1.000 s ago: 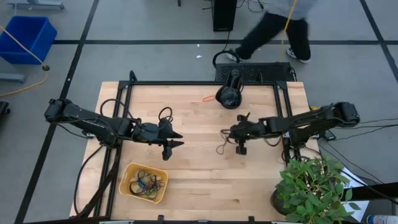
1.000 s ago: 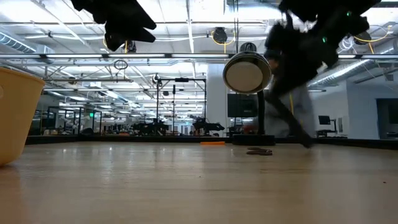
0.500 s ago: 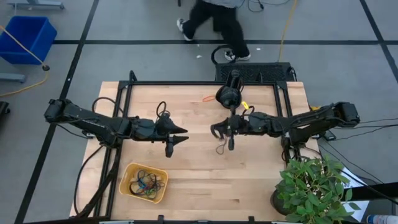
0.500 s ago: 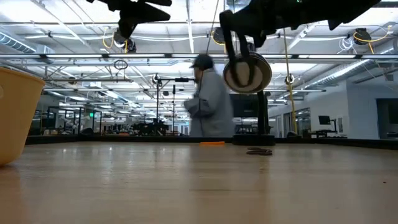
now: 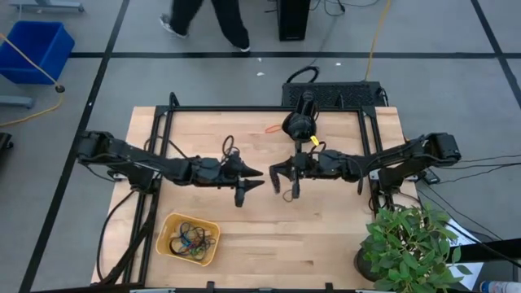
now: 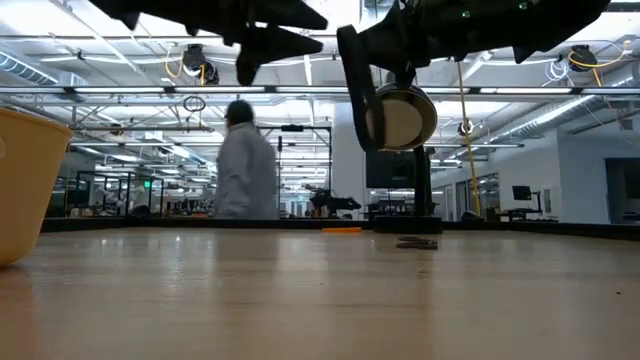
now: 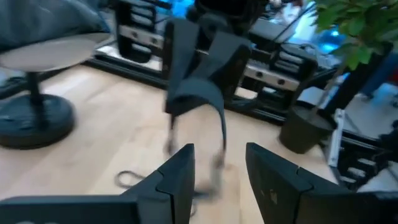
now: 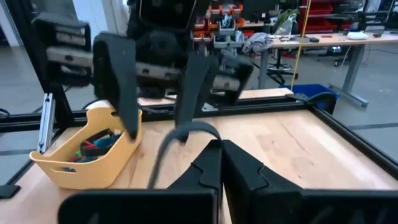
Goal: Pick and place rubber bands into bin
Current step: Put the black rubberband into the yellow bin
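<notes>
Pale wooden bench (image 5: 326,236) under both arms, a person walking in the room beyond. A dark rubber band (image 8: 171,146) dangles from the right gripper (image 5: 281,177), its fingers pinched on the loop, mid-bench. Being light and floppy, it would likely sag and could slip; a firm pinch at its top seems best. The left gripper (image 5: 248,181) faces it, fingers apart. The bin (image 5: 189,238) holds more bands (image 5: 191,240). The band's lower end is blurred.

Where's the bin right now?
In the high view the bin sits at the table's near-left edge, below and left of the left gripper, with rubber bands inside.
</notes>
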Robot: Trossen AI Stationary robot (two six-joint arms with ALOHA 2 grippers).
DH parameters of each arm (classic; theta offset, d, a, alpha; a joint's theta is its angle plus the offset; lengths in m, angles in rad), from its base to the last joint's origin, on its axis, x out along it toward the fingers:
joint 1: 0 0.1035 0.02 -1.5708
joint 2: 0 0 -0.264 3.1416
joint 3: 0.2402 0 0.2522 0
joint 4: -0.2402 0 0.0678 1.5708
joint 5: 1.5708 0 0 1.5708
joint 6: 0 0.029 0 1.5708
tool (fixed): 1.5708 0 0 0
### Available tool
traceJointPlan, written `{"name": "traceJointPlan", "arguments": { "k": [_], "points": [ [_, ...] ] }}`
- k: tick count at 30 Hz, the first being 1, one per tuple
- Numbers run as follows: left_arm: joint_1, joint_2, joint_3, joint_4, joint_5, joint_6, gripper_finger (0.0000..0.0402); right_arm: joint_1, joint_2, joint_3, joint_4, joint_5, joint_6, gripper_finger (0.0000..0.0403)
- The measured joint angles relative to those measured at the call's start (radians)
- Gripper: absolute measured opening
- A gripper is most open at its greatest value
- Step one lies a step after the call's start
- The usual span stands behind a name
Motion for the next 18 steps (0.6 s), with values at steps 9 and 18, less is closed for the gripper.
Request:
{"name": "traceJointPlan", "arguments": {
  "k": [9, 18],
  "points": [
    [0.025, 0.163, 0.0, 0.262, 0.002, 0.001, 0.015, 0.0, 0.0, 0.0, 0.013, 0.0, -0.003, 0.0],
    [0.052, 0.238, 0.0, 0.404, -0.002, 0.033, 0.0134, 0.0, 0.0, 0.0, 0.013, 0.0, -0.002, 0.0]
  ]
}}
